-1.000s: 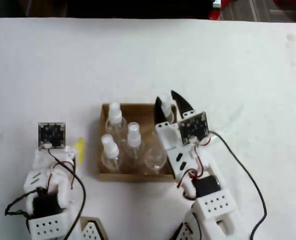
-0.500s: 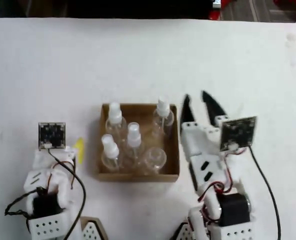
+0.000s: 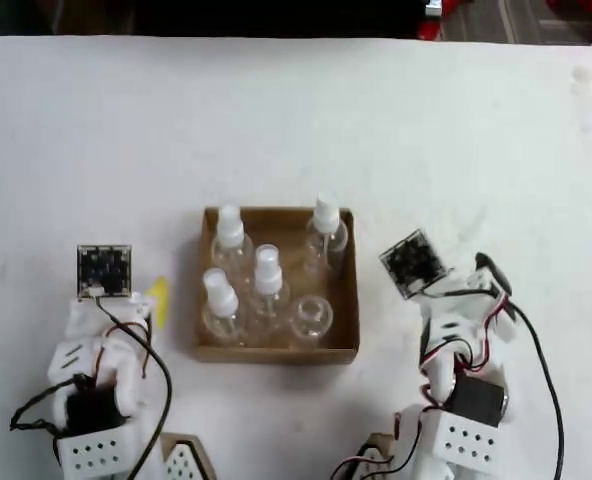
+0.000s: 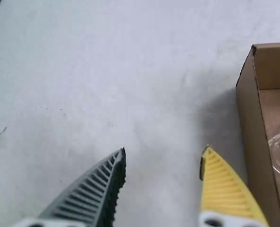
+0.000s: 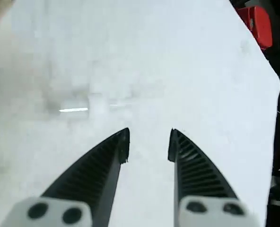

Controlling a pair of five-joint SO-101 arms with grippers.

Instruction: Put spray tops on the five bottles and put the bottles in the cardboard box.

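The cardboard box point(image 3: 351, 290) sits mid-table with several clear bottles standing in it. White spray tops show on the bottles at the far left point(image 3: 230, 232), far right point(image 3: 324, 222), middle point(image 3: 267, 272) and near left point(image 3: 219, 295). The near-right bottle point(image 3: 311, 316) has a bare neck. My left gripper point(image 4: 161, 158) is open with nothing in it, low over the table just left of the box point(image 4: 253, 94). To the right of the box, my right gripper point(image 5: 147, 142) is open a little over bare table, holding nothing.
The left arm point(image 3: 104, 270) rests folded at the near left and the right arm point(image 3: 456, 330) at the near right. A red object point(image 5: 258, 19) lies beyond the table's edge. White tabletop stretches far behind the box.
My right gripper let go of the far-right bottle in the box, swung right, then drew back toward its base. That bottle stays upright. The left arm has not moved.
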